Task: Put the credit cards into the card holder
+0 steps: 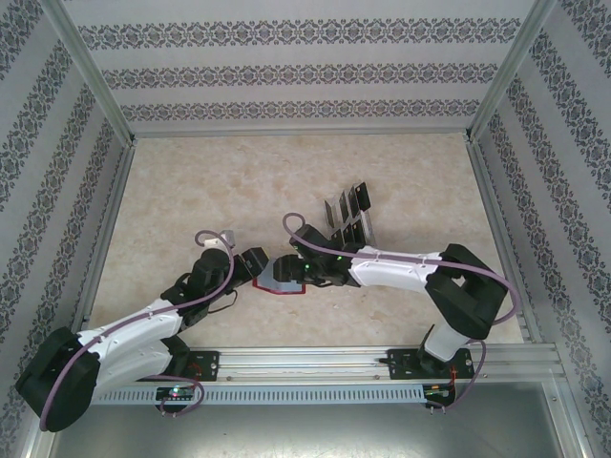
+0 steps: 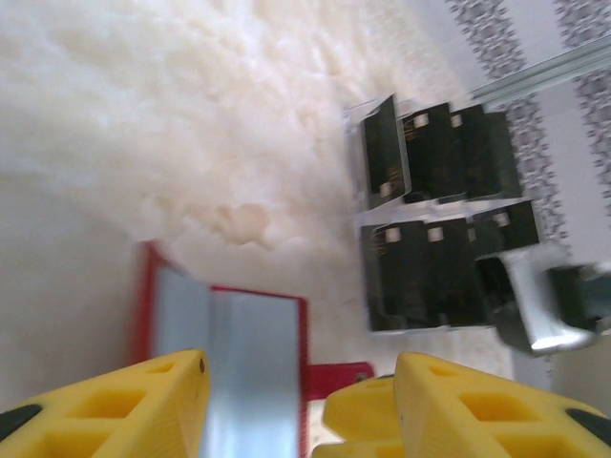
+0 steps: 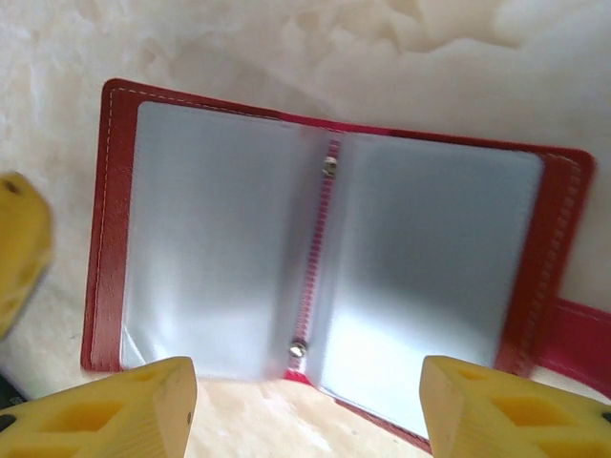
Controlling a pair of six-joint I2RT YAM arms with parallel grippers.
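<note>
Card holder (image 3: 325, 258) lies open on counter (image 3: 430, 57), under my right fingers (image 3: 124, 405): spread, empty. My left fingers (image 2: 143, 401) also parted, gripping nothing, over holder's edge. Credit cards (image 2: 434, 157) stand beyond holder, far-right; right arm nearer.

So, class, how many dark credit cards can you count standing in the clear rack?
8 credit cards in the clear rack: four in the upper row, four in the lower row. The right arm overlaps the lower row's end, so another may be hidden.
</note>
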